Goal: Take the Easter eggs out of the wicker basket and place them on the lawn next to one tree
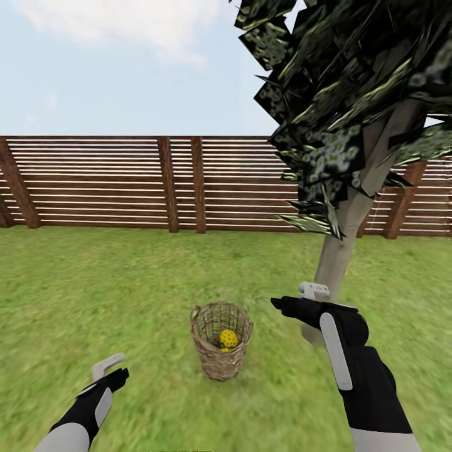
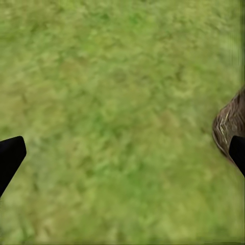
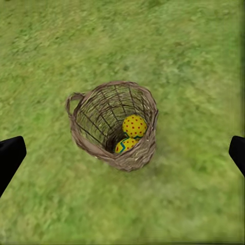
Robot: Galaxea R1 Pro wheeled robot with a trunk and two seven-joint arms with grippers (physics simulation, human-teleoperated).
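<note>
Now 2 yellow eggs, a red-dotted one [image 3: 135, 125] and a blue-zigzagged one [image 3: 124, 146], lie in the brown woven wicker basket [image 3: 84, 127] beside the pale-trunked tree [image 1: 336, 257]. Right gripper [image 1: 295, 300], fingers wide and empty, should descend straight down, clearing the rim.

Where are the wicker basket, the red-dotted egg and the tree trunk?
wicker basket [image 3: 87, 133]: right wrist view, woven side wall.
red-dotted egg [image 3: 135, 126]: right wrist view, its top.
tree trunk [image 1: 336, 257]: head view, lower trunk.

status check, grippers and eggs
Left gripper and right gripper open, empty. Two eggs visible in wicker basket: dotted egg, zigzag egg. Tree close by.
</note>
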